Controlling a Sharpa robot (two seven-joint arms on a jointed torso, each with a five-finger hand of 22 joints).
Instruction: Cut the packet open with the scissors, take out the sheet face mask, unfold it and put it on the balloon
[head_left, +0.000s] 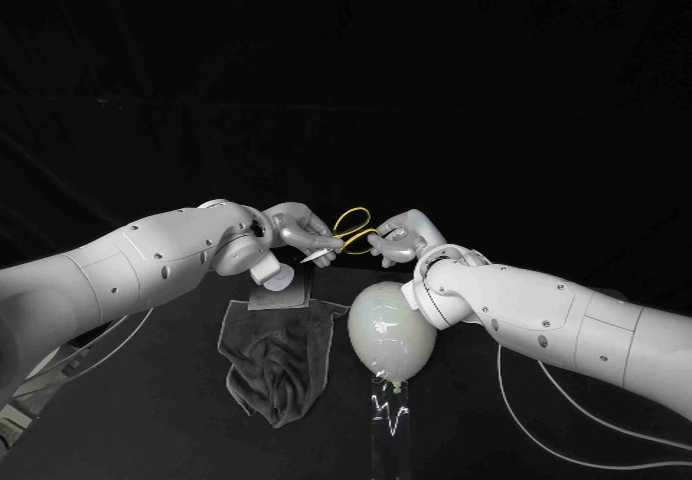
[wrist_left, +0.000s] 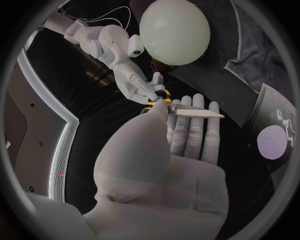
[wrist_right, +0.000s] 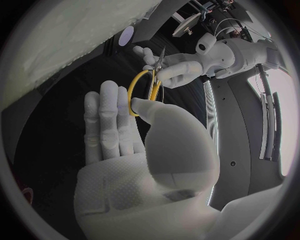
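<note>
The yellow-handled scissors (head_left: 353, 228) hang in the air between my two hands, above the table's far side. My left hand (head_left: 303, 235) grips them by the blades (wrist_left: 197, 114), thumb on top. My right hand (head_left: 397, 242) holds the handle end, with its thumb through a yellow loop (wrist_right: 134, 97). The pale balloon (head_left: 389, 335) lies on the table under my right wrist, knot towards me. The packet (head_left: 274, 298), a flat grey piece with a pale round spot (wrist_left: 272, 142), rests at the far edge of a grey cloth (head_left: 274, 365), below my left wrist.
The crumpled grey cloth spreads to the left of the balloon. A shiny streak (head_left: 387, 415) lies on the black table in front of the balloon's knot. White cables (head_left: 562, 420) trail on the table at the right.
</note>
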